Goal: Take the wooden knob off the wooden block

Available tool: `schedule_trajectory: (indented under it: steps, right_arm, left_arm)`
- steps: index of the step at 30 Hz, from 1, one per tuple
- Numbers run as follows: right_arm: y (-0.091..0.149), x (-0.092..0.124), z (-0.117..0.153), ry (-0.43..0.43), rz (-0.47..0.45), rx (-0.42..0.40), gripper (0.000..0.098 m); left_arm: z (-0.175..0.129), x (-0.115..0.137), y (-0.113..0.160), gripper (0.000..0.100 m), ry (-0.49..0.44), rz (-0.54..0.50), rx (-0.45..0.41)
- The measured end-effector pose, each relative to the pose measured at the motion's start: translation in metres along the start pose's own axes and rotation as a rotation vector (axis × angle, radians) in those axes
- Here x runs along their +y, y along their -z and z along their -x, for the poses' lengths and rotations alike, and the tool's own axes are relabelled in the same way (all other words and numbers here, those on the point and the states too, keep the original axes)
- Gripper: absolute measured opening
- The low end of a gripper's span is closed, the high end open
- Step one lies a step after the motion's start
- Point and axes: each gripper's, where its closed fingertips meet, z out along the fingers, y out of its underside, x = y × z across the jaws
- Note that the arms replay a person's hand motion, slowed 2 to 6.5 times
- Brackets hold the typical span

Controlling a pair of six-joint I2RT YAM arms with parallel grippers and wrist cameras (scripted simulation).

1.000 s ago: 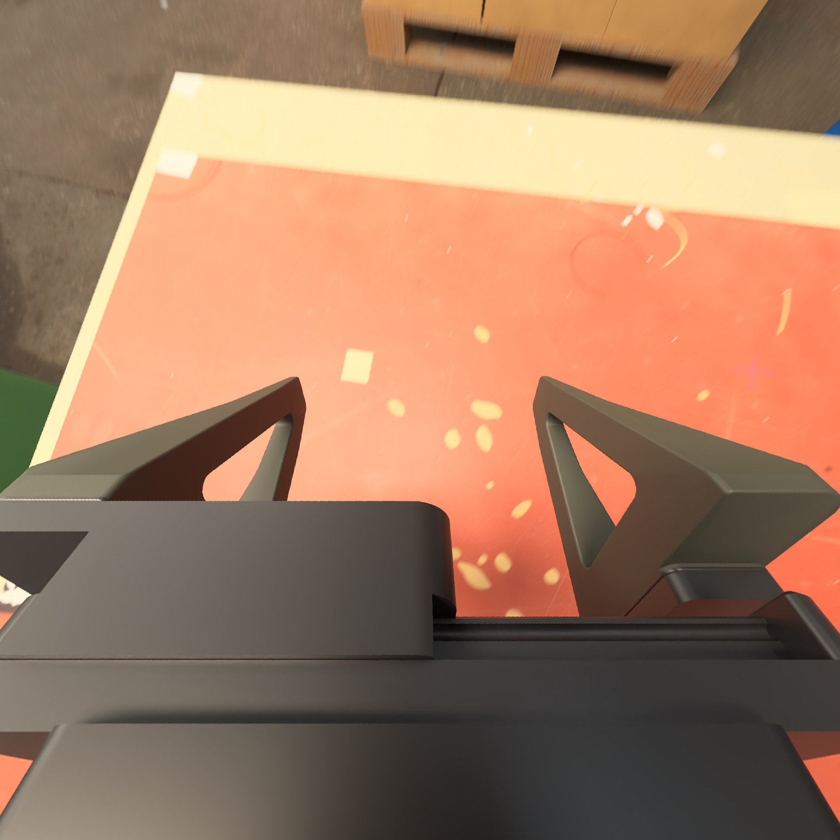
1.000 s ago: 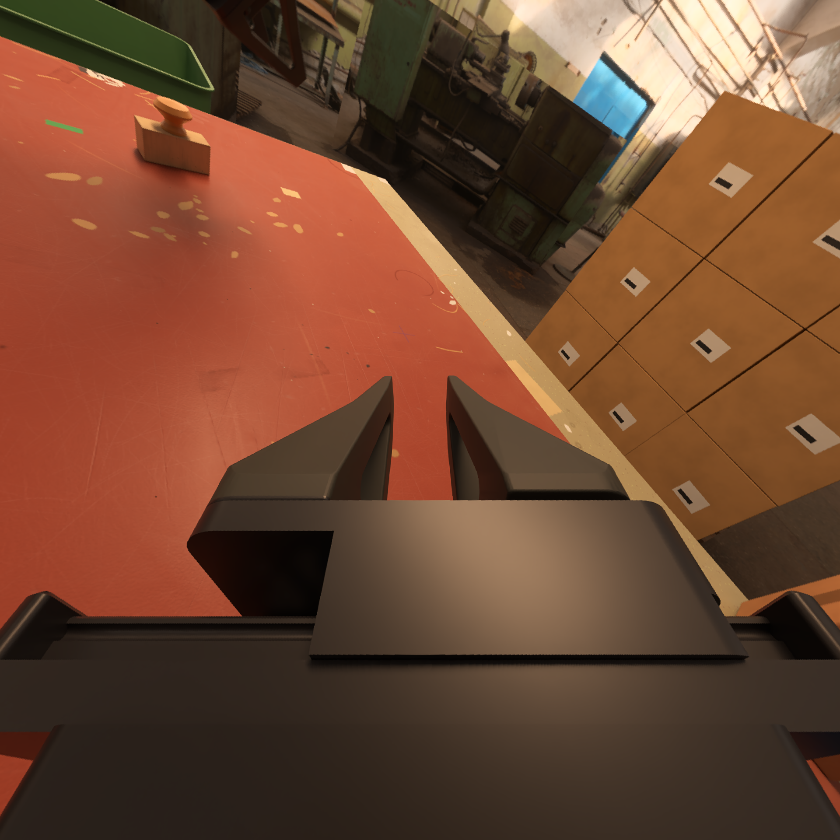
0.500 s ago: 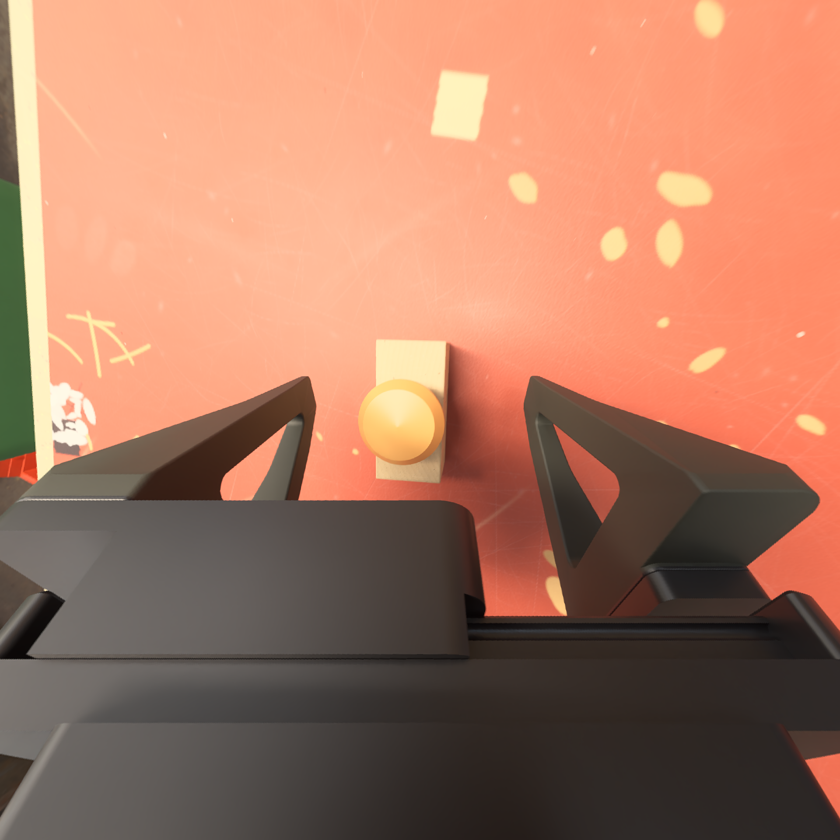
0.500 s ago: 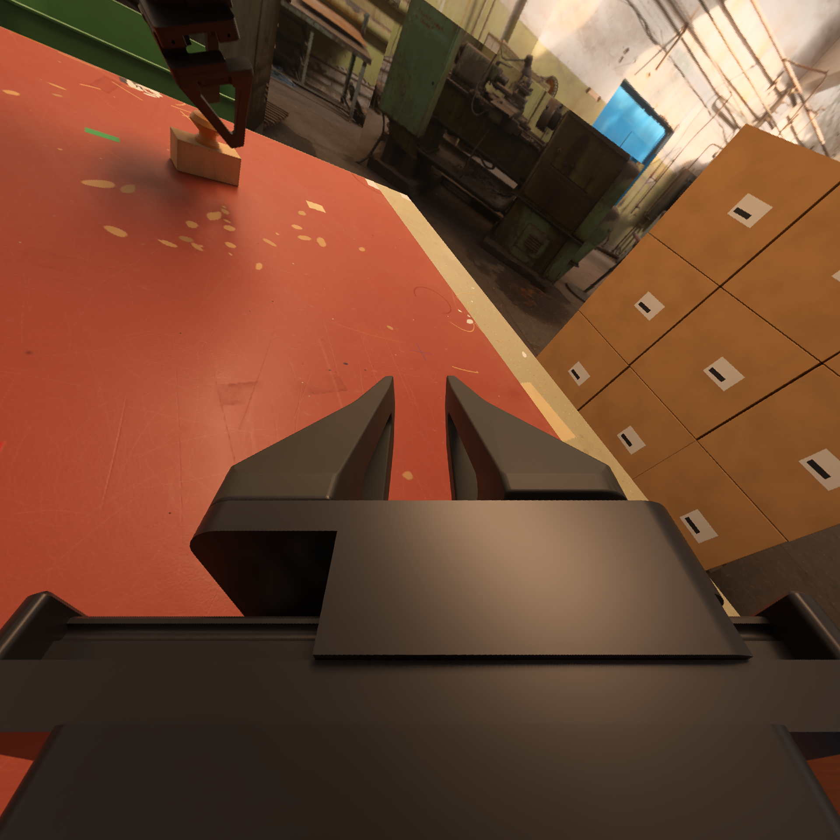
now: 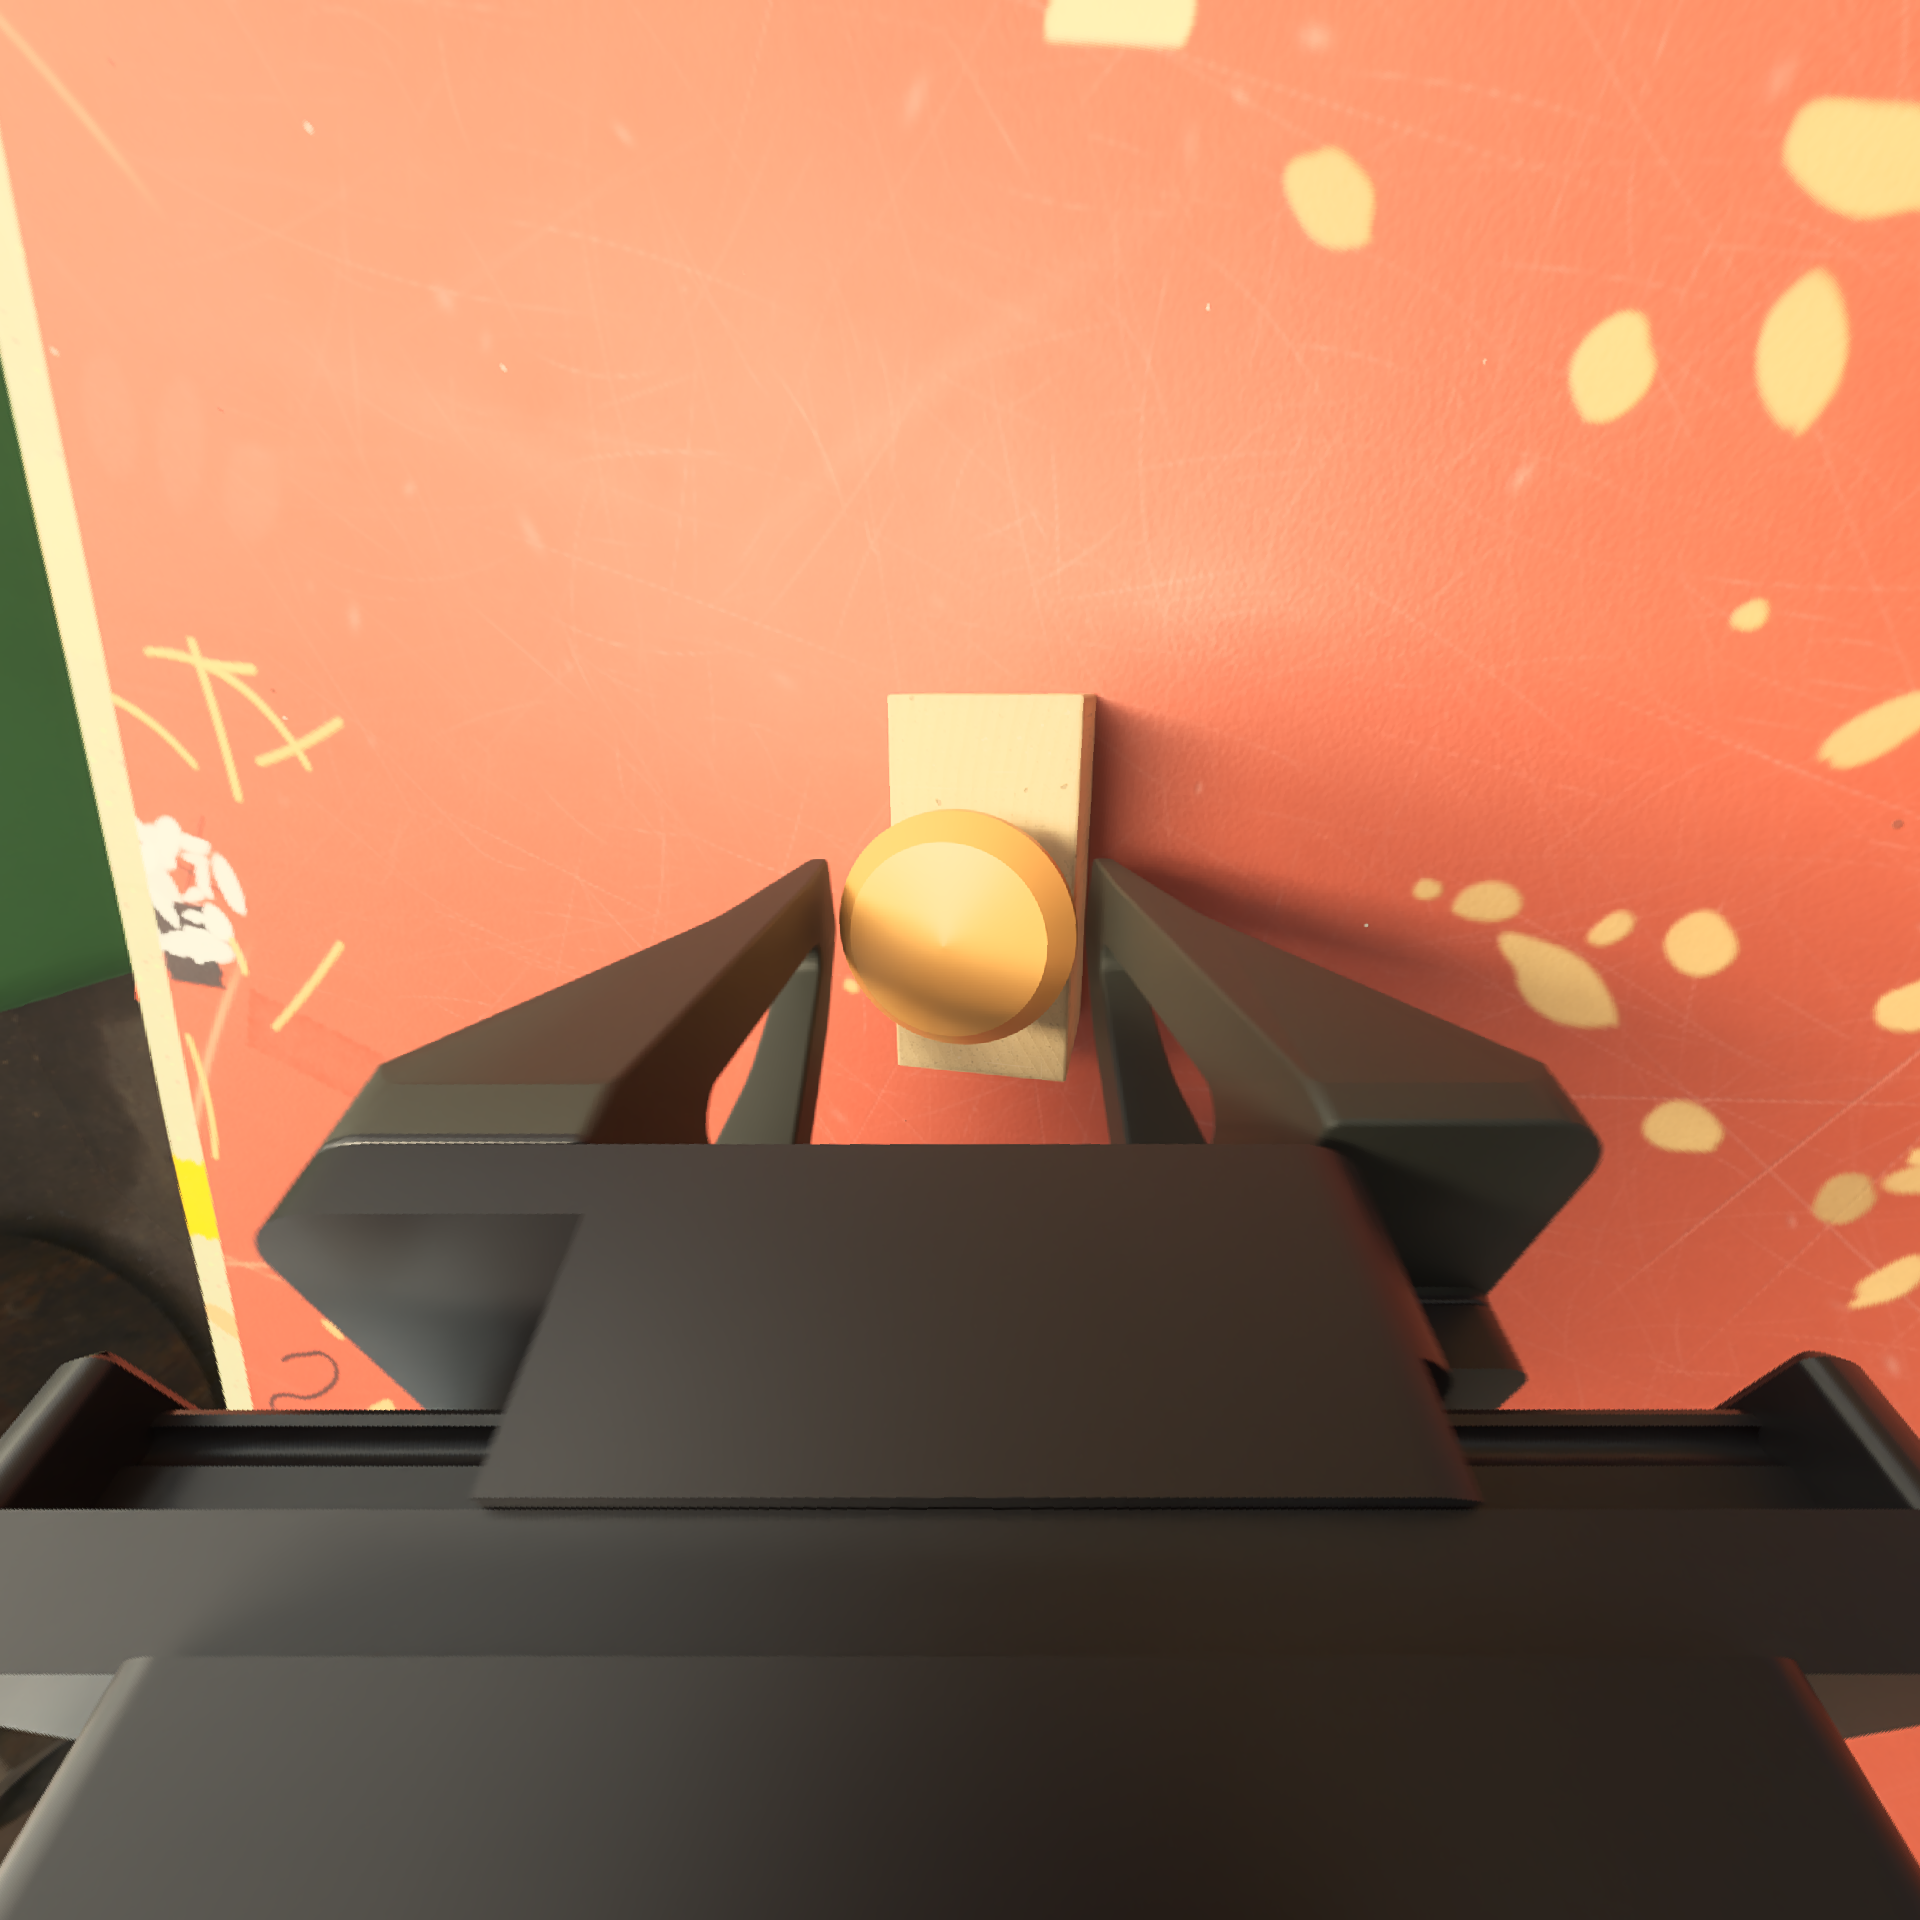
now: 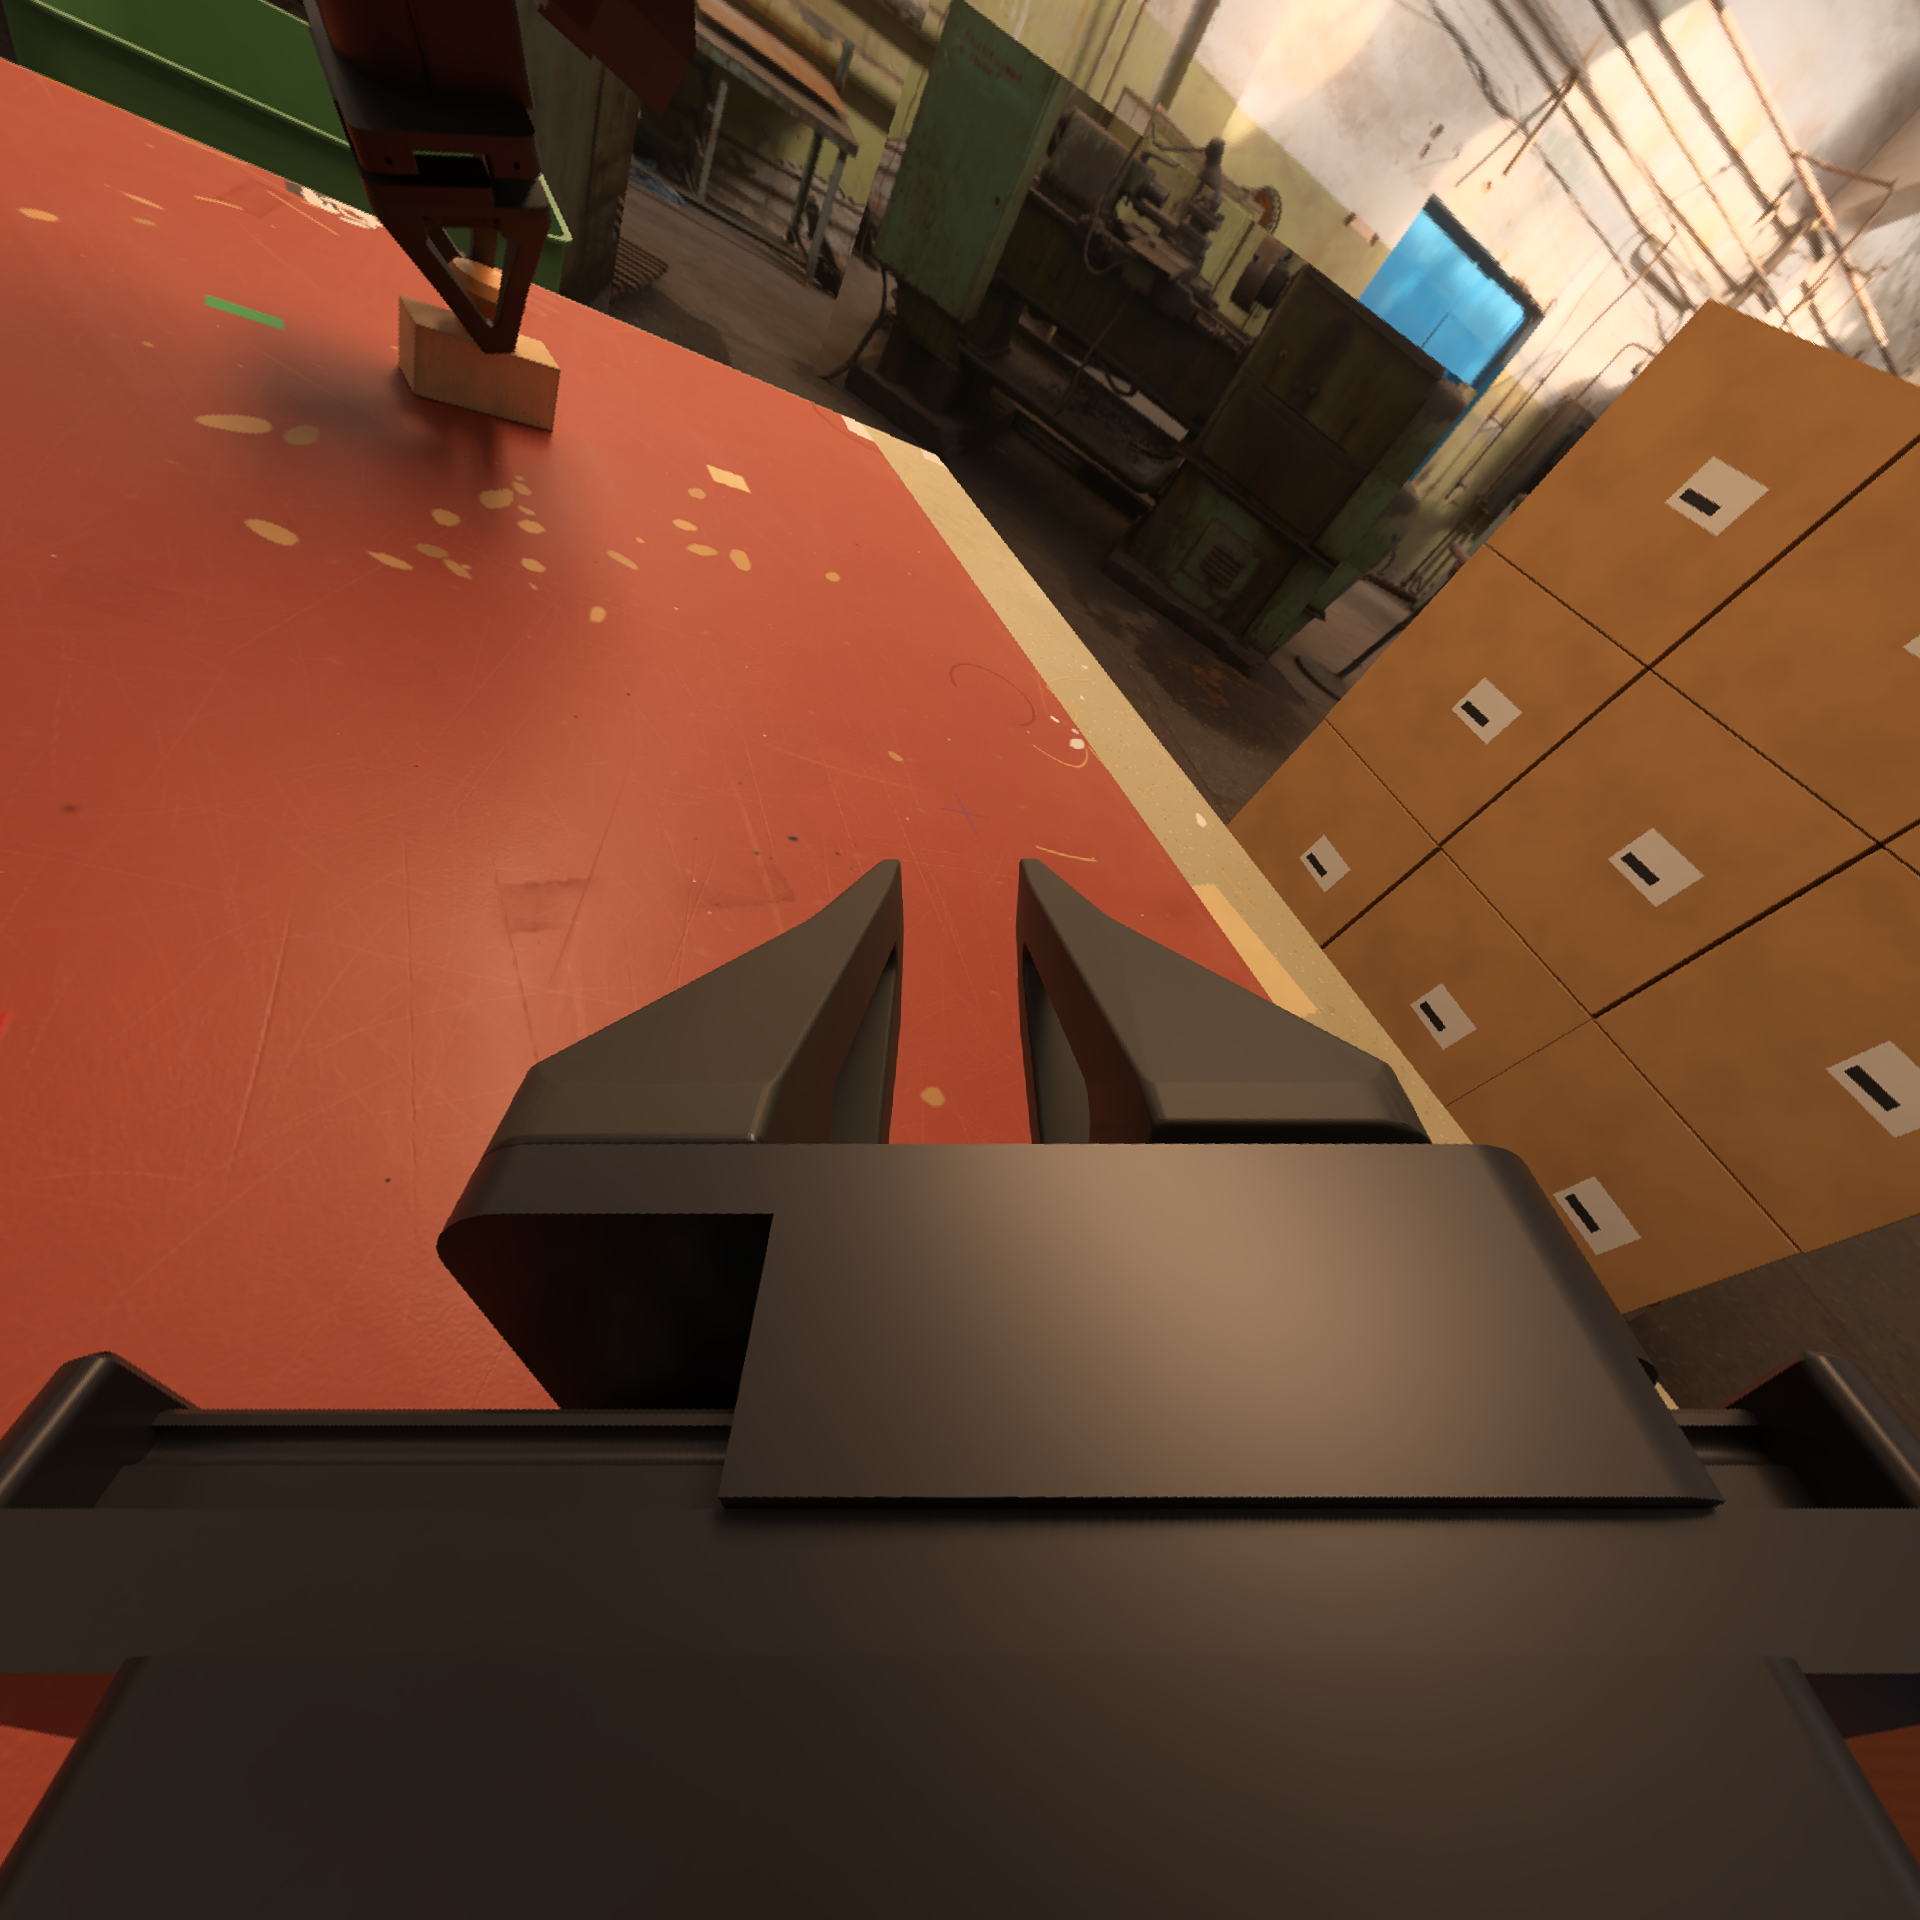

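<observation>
Your left gripper (image 5: 958,914) points straight down over the wooden knob (image 5: 956,925), with one finger on each side of its round cap. The jaws have narrowed to the knob's width and the fingertips (image 5: 816,904) sit right against its edges, though you cannot tell for sure whether they are actually pressing it. The knob stands upright on the wooden block (image 5: 992,764), nearer the block's close end; the pale block lies flat on the red table (image 5: 623,468), its long side running away from you. From the right wrist view you see the same thing from the side: the left gripper (image 6: 483,312) comes down from above with the knob (image 6: 480,278) between its fingers and their tips close to the top of the block (image 6: 473,374). Your right gripper (image 6: 958,894) hovers over bare table well apart from the block, its fingers drawn near each other with a narrow gap, holding nothing. A green bin (image 6: 187,83) stands beyond the block, and brown cartons (image 6: 1662,779) are stacked off the table's right edge.
</observation>
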Motion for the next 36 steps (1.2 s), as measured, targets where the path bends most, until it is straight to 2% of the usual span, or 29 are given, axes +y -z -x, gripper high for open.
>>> schedule_trajectory:
  steps: [3, 11, 18, 23, 29, 36]
  right_arm:
    - [0.0, -0.001, 0.0, 0.005, -0.002, 0.001, 0.0185]
    - [0.001, 0.0, 0.001, 0.017, -0.001, 0.001, 0.0182]
    - [0.002, 0.0, 0.002, 0.028, -0.002, 0.005, 0.0175]
    - [0.003, 0.001, 0.0, 0.032, 0.0, 0.012, 0.0168]
    - [0.006, 0.003, -0.004, 0.032, 0.01, 0.028, 0.0159]
    - [0.013, 0.009, -0.012, 0.014, 0.029, 0.061, 0.0147]
  left_arm:
    - [0.001, -0.005, 0.004, 0.035, -0.001, -0.025, -0.01]
    - [-0.01, -0.03, 0.033, 0.035, -0.012, -0.149, 0.032]
    - [-0.038, -0.055, 0.072, 0.035, -0.102, -0.266, 0.048]
    - [-0.08, -0.074, 0.107, 0.035, -0.207, -0.376, 0.114]
    - [-0.151, -0.093, 0.148, 0.035, -0.354, -0.512, 0.254]
    - [-0.249, -0.088, 0.178, 0.035, -0.577, -0.573, 0.459]
